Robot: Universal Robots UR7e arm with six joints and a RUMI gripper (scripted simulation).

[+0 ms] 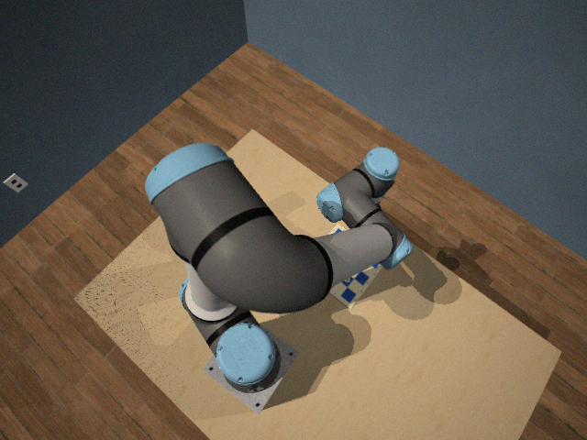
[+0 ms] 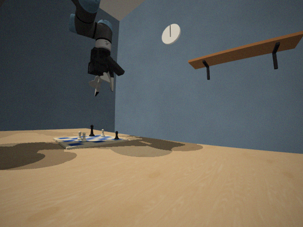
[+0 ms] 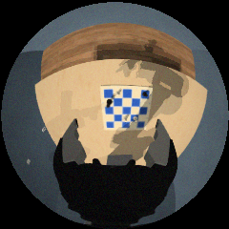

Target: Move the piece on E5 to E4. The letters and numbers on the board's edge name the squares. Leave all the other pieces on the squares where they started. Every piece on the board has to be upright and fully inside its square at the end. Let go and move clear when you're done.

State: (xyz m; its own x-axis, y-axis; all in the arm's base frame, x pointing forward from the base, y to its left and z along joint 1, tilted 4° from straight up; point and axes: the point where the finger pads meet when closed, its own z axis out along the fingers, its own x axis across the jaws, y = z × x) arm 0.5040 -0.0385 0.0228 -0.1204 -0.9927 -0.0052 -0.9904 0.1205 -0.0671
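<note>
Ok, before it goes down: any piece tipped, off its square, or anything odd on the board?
Nothing stands out. All five pieces on the board look upright in the exterior view, and the gripper hangs open and empty high above. Exact squares are too small to confirm.

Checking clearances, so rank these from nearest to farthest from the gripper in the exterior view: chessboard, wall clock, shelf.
1. Chessboard, below the open gripper.
2. Wall clock, up to its right on the wall.
3. Shelf, farther right along that wall.
</note>
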